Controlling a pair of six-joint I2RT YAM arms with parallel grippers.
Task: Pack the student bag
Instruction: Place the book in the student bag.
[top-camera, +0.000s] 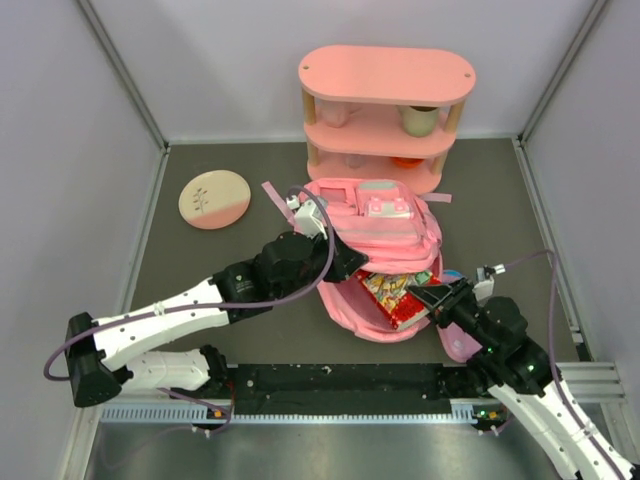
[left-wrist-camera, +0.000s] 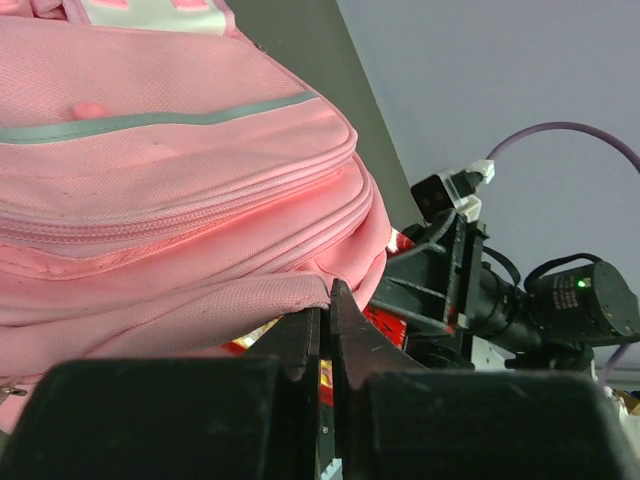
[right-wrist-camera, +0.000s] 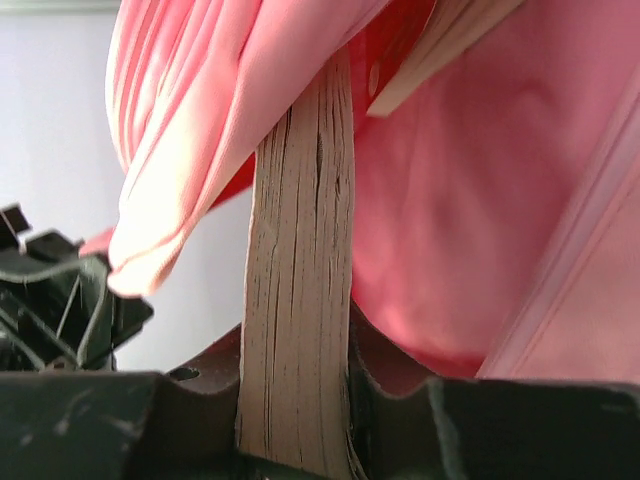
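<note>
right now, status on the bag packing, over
Left gripper shut on student bag rim, holding the mouth up. Right gripper shut on book, partway into the opening. Bag fabric folds over the book's edge.

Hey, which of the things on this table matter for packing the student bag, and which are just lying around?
In the job: student bag, rim pinched by the left tool; book, gripped by the right tool, partly inside the bag.
Lying about: pink shelf with a cup on it; round pink-and-cream disc.
</note>
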